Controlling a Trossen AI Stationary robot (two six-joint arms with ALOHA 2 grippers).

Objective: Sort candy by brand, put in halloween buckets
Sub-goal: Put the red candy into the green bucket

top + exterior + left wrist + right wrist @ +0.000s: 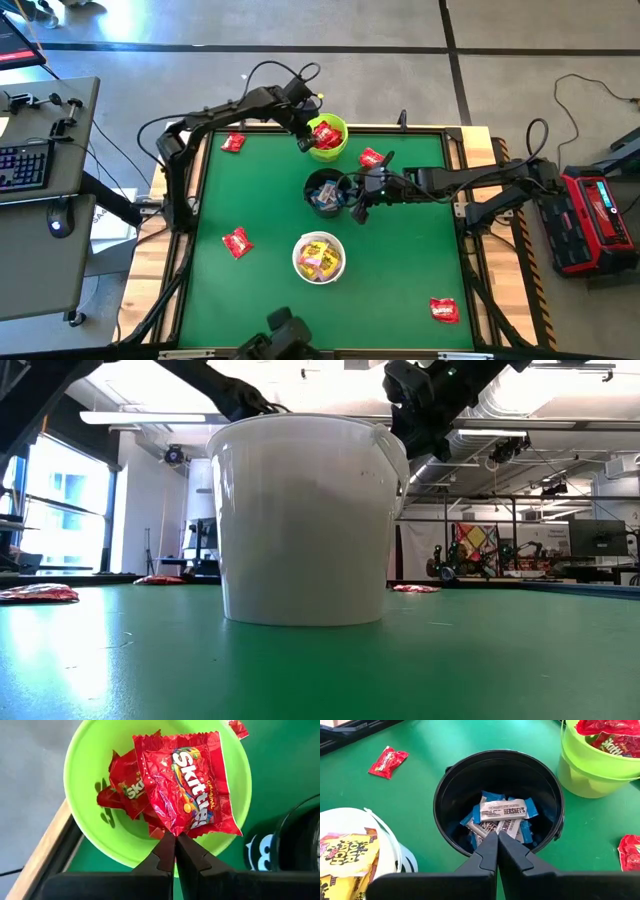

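Three buckets, near to far: white bucket (pixel 319 257), black bucket (pixel 326 192) under my right gripper (pixel 496 836), fingers pressed together on nothing, then lime green bucket (pixel 90 800). My left gripper (pixel 175 840) pinches a red Skittles packet (pixel 187 782) above it. If it opens off-centre, I reckon the packet catches the rim and drops onto the table.

We cannot read the wrappers of the loose red packets (pixel 237 242) on the green mat around the white bucket (pixel 305 520) from above. In the low view that bucket hides the black bucket and the lime one behind it. Inside the white one, the yellow packets (pixel 344 851) are cut off by the right wrist picture's edge.
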